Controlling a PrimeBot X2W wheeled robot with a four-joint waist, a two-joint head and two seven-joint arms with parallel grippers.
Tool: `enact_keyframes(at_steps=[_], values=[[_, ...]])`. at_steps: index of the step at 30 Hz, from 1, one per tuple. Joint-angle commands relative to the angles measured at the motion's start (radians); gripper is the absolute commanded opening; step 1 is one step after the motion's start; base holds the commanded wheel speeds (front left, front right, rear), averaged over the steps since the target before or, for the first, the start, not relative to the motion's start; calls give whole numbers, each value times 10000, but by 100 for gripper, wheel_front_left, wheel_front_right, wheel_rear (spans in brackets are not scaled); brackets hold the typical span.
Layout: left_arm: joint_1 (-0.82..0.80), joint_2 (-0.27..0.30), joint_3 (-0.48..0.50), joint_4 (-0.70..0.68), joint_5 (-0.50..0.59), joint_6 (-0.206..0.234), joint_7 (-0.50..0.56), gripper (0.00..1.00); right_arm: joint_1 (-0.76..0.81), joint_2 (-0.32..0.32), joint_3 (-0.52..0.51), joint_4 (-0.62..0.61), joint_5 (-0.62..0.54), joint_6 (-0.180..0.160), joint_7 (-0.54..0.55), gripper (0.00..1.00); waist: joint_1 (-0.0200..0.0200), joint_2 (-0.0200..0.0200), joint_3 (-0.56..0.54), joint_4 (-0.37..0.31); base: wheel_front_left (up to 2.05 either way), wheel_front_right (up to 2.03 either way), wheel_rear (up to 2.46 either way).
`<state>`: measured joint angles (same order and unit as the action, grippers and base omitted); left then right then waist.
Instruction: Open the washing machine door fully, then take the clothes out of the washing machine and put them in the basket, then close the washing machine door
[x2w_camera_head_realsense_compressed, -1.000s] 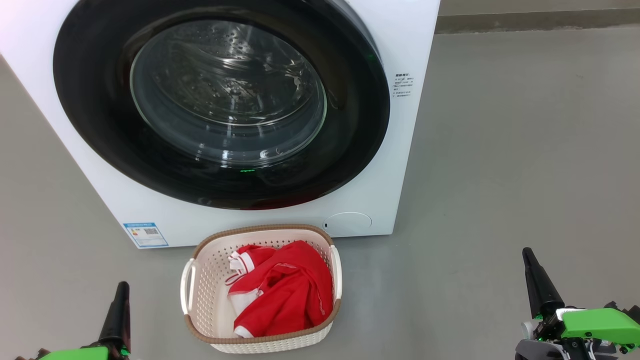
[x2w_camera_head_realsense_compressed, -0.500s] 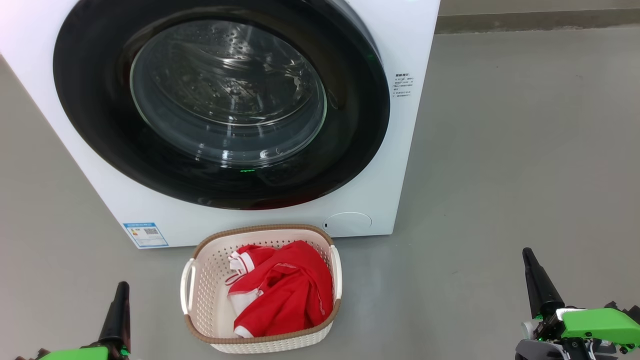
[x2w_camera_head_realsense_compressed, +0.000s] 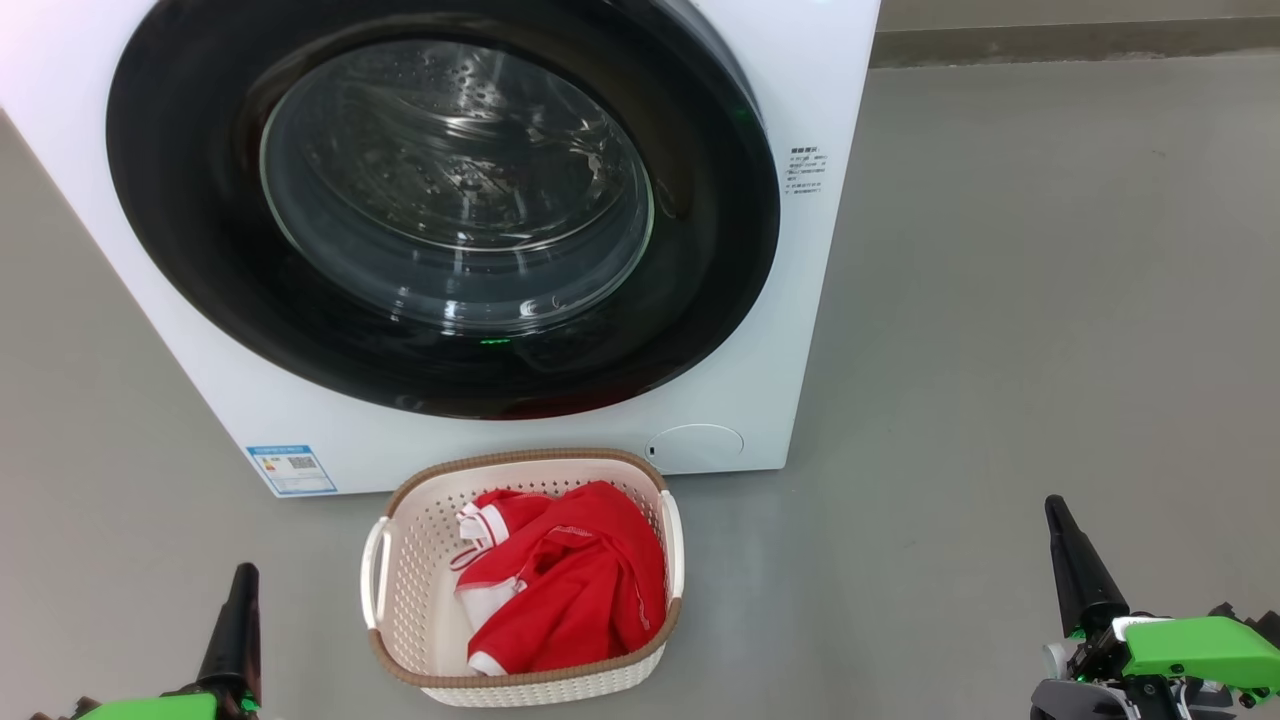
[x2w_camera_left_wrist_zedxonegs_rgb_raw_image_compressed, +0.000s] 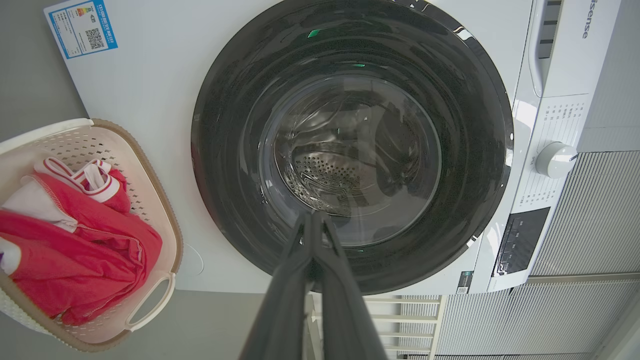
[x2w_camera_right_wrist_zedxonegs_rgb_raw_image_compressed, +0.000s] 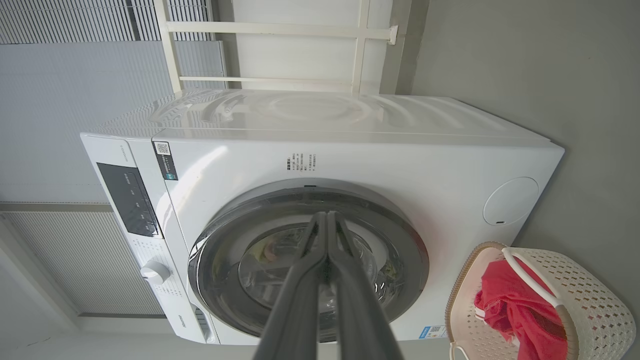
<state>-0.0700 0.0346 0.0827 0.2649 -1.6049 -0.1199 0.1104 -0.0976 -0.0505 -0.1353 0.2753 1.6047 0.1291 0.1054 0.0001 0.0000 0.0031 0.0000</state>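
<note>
The washing machine (x2w_camera_head_realsense_compressed: 800, 330) fills the upper left of the head view, and its black-rimmed door (x2w_camera_head_realsense_compressed: 440, 200) lies flat against the front, closed. Just before it on the floor stands the cream basket (x2w_camera_head_realsense_compressed: 405, 590) with the red clothes (x2w_camera_head_realsense_compressed: 565, 585) heaped inside. My left gripper (x2w_camera_head_realsense_compressed: 243, 575) is at the lower left, my right gripper (x2w_camera_head_realsense_compressed: 1052, 505) at the lower right, both shut, holding nothing and well back from machine and basket. The left wrist view looks past its shut fingers (x2w_camera_left_wrist_zedxonegs_rgb_raw_image_compressed: 312, 216) at the door (x2w_camera_left_wrist_zedxonegs_rgb_raw_image_compressed: 230, 150) and the clothes (x2w_camera_left_wrist_zedxonegs_rgb_raw_image_compressed: 75, 245). The right wrist view shows the same door (x2w_camera_right_wrist_zedxonegs_rgb_raw_image_compressed: 410, 265) and basket (x2w_camera_right_wrist_zedxonegs_rgb_raw_image_compressed: 595, 300).
Bare grey floor (x2w_camera_head_realsense_compressed: 1050, 300) spreads to the right of the machine and around the basket. A control panel with a white dial (x2w_camera_left_wrist_zedxonegs_rgb_raw_image_compressed: 556, 160) runs along the machine's top edge. Behind it are a pale ribbed wall (x2w_camera_right_wrist_zedxonegs_rgb_raw_image_compressed: 75, 75) and a white frame (x2w_camera_right_wrist_zedxonegs_rgb_raw_image_compressed: 280, 30).
</note>
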Motion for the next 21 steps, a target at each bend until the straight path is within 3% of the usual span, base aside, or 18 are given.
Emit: enact_keyframes(at_steps=[1, 21], values=[[-381, 156, 319, -196, -31, -107, 35, 0, -103, -12, 226, -306, 48, 16, 70, 0, -1, 0, 0, 0, 0, 0, 0], [-381, 156, 316, -196, -33, -107, 33, 0, -103, -8, 219, -305, 43, 16, 75, 0, -1, 0, 0, 0, 0, 0, 0]])
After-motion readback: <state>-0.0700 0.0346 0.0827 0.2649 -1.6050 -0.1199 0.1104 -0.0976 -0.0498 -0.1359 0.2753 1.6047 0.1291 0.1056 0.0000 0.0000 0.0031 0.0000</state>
